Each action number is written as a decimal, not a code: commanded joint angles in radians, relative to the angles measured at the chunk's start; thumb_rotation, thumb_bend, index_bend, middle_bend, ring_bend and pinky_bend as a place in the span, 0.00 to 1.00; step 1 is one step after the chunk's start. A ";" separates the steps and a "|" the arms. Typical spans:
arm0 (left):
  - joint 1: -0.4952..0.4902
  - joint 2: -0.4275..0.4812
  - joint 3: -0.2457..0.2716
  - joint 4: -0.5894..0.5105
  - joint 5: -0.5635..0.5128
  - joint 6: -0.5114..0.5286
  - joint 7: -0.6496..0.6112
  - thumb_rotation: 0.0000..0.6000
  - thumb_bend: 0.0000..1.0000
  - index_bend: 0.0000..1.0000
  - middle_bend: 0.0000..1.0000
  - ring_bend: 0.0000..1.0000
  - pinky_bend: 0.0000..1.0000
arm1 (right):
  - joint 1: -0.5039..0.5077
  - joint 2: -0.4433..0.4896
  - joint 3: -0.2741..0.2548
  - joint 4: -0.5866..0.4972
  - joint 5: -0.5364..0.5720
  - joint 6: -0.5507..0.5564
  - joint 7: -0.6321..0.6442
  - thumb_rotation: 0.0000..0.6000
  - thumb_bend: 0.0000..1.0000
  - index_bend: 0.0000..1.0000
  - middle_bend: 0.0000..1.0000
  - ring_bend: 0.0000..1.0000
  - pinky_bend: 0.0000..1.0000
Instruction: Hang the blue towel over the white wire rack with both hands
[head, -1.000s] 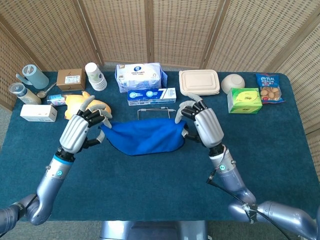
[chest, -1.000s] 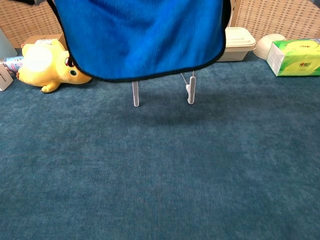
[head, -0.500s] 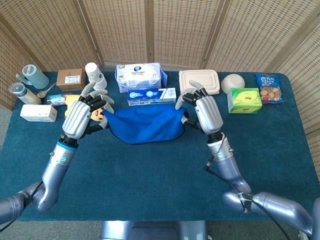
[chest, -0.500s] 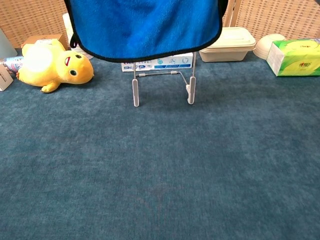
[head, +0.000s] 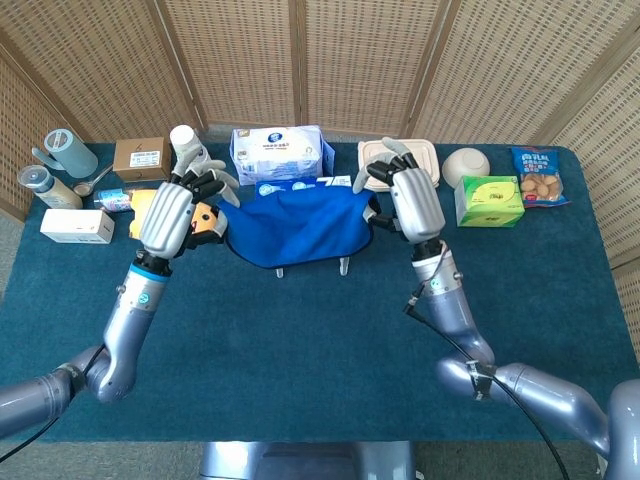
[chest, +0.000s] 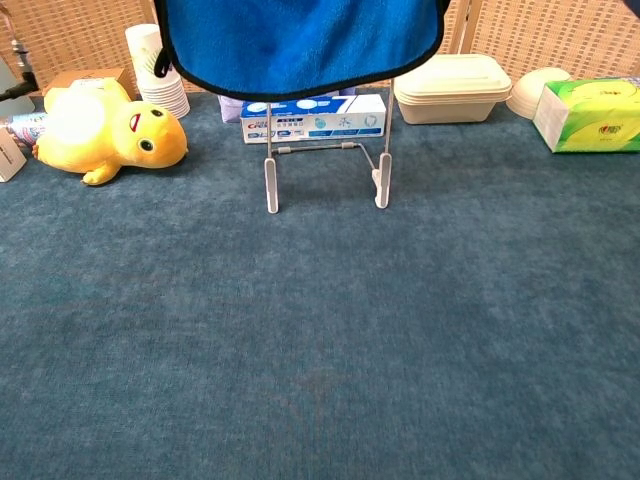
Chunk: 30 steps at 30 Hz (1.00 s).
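The blue towel hangs stretched between my two hands, above the table's middle. My left hand grips its left end and my right hand grips its right end. In the chest view the towel fills the top centre, its lower hem hanging in front of the upper part of the white wire rack. The rack's two feet stand on the blue tablecloth, and in the head view only the rack's feet show below the towel. Neither hand shows in the chest view.
Behind the rack lie a toothpaste box and a tissue pack. A yellow plush duck and paper cups sit left. A lunch box, bowl and green tissue box sit right.
Both hands have carried the towel up and away from me, from in front of the rack to above it. The rack's frame, hidden a second ago, now shows below the hem.
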 joint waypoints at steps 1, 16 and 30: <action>-0.017 -0.020 -0.015 0.030 -0.019 -0.010 -0.008 1.00 0.63 0.82 0.43 0.26 0.02 | 0.018 -0.011 0.008 0.032 0.011 -0.013 0.010 1.00 0.45 1.00 0.56 0.36 0.18; -0.093 -0.113 -0.024 0.230 -0.060 -0.079 -0.059 1.00 0.62 0.82 0.43 0.26 0.02 | 0.077 -0.074 -0.010 0.201 0.045 -0.070 0.031 1.00 0.45 1.00 0.56 0.36 0.18; -0.124 -0.198 0.019 0.385 -0.057 -0.124 -0.118 1.00 0.62 0.82 0.43 0.26 0.01 | 0.101 -0.134 -0.045 0.338 0.052 -0.099 0.066 1.00 0.45 1.00 0.56 0.36 0.18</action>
